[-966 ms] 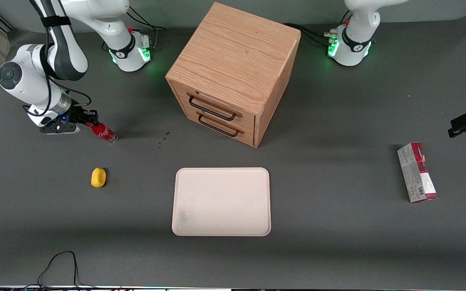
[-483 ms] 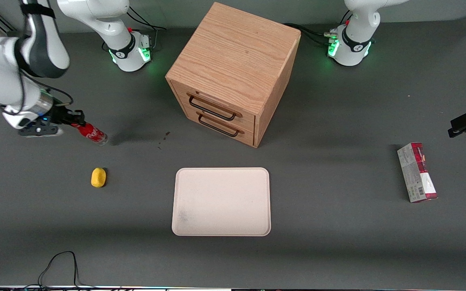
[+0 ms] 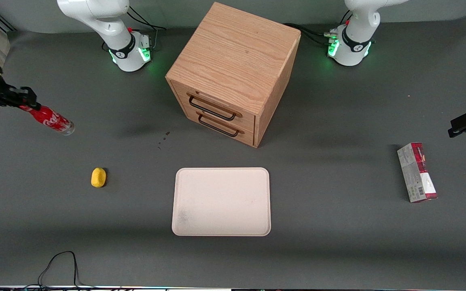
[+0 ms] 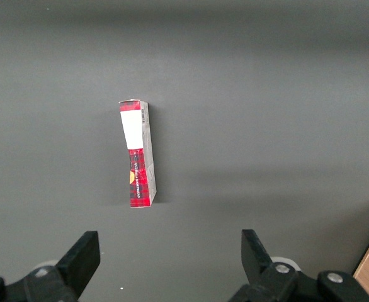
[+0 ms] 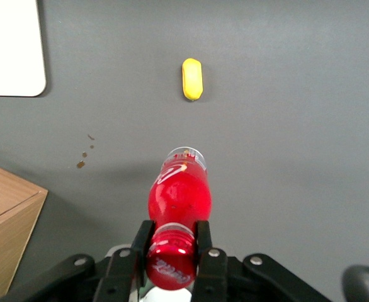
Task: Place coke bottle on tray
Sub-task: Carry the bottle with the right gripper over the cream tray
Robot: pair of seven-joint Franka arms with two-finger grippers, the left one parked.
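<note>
Two fingers of the gripper (image 5: pixel 172 242) pinch the coke bottle (image 5: pixel 179 195) at its neck | front view: bottle (image 3: pixel 50 119) upright, lifted | wrist view: tray (image 5: pixel 11 47) well apart from the gripper

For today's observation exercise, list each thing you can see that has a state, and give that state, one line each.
gripper: shut on the coke bottle's neck, at the working arm's end of the table.
coke bottle: capped, held upright in the air.
tray: flat on the table, nothing on it.
cabinet: both drawers shut.
carton: lying flat, closed.
yellow lump: resting on the table.
</note>
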